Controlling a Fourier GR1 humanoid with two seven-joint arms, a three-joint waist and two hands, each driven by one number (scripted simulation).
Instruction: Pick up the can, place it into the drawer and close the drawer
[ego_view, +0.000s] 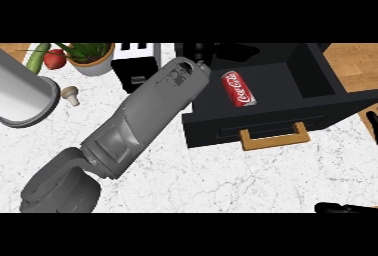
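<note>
A red cola can lies on its side inside the open black drawer, near the drawer's left wall, with nothing holding it. The drawer's front panel carries a wooden handle and faces the view's lower edge. My left forearm runs from the lower left up to the drawer's back left corner. My left hand shows there, dark against the dark drawer, just up and left of the can. Only small parts of my right hand show, at the lower right edge and higher up the right edge, close to the drawer's front right corner.
A black and white appliance stands just left of the drawer. A potted plant, vegetables, a mushroom and a large grey round vessel fill the back left. A wooden floor shows at the right edge.
</note>
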